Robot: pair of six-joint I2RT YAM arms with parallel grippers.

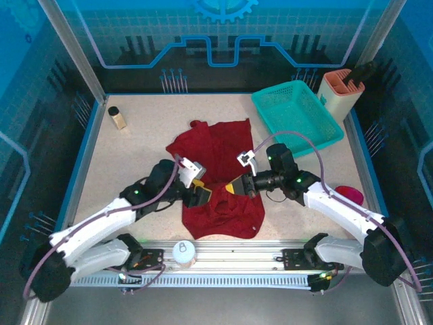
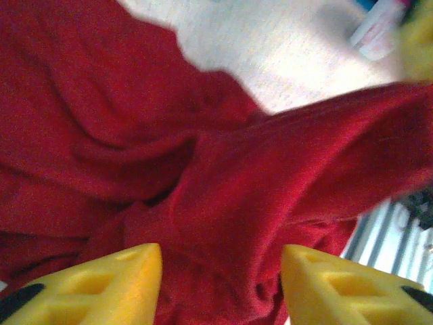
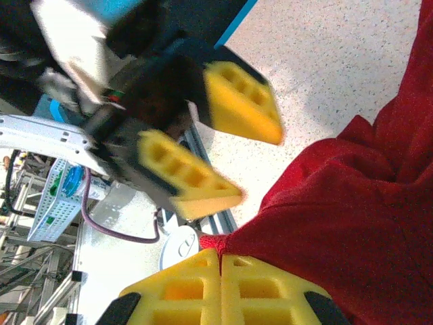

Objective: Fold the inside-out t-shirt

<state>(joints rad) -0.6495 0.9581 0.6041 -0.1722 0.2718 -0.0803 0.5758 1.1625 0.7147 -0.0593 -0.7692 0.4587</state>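
The inside-out t-shirt [image 1: 218, 152] lies crumpled in the middle of the table [image 1: 128, 159], somewhat nearer the near edge than the far one, with its lower part reaching almost to that edge. It is not yet spread flat and no fold can be made out. An edge of the cloth (hem or sleeve cannot be told through the bunching) is pinched by the right gripper [image 3: 220, 261], whose yellow fingers are pressed together on a small tip of fabric. From that pinch a ridge of cloth is drawn out across the garment. The left gripper [image 2: 221, 261] is held just beside it over the shirt, its jaws spread and nothing clamped between them, the red cloth being seen beyond the fingertips. This placing is judged to serve a second hold close to the first, so that one edge can be stretched between the two arms and the shirt opened out. The teal basket [image 1: 301, 118] is set at the far right corner, well apart from the shirt. The task is judged to be at its early, straightening stage.
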